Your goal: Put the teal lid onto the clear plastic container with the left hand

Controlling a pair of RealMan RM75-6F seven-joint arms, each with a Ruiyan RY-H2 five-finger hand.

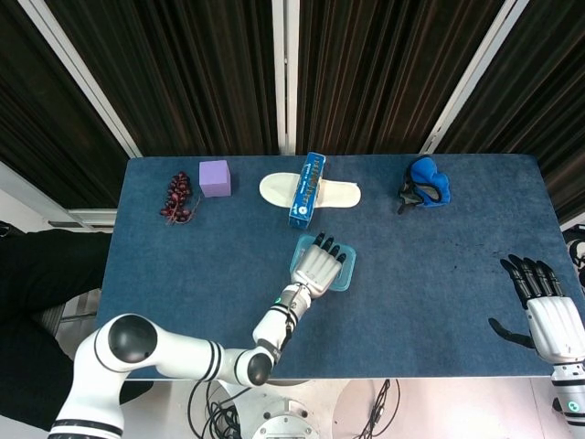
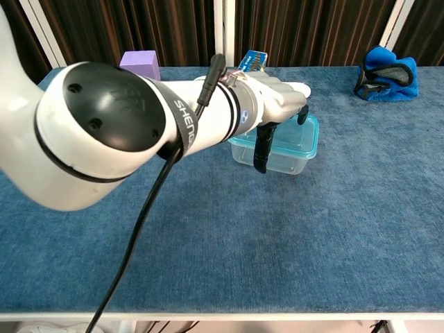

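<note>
The teal lid (image 1: 340, 272) sits on top of the clear plastic container (image 2: 290, 159), directly beneath the left hand (image 1: 317, 265). In the head view the hand lies palm-down and flat across the lid, its dark fingertips (image 1: 326, 242) reaching to the lid's far edge. In the chest view the thumb (image 2: 261, 150) hangs down in front of the container's near wall. The fingers are spread and rest on the lid without closing around it.

The left forearm runs back from the hand toward the robot's body; in the chest view its grey band carries pale letters reading "SHEN", the rest cut off. A black cable (image 2: 154, 208) loops along that arm.

Just beyond the hand's fingertips lies a blue box (image 1: 307, 189) with print too small to read, resting across a cream shoe insole (image 1: 340, 192). Further off to the hand's left are a purple cube (image 1: 214, 177) and a bunch of dark grapes (image 1: 178, 198). Well off to the hand's right, at the far side of the blue table (image 1: 430, 274), sits a blue cloth bundle (image 1: 426, 181).

The right hand (image 1: 545, 311) rests near the table's right edge, well apart from the container, fingers extended and apart, holding nothing.
</note>
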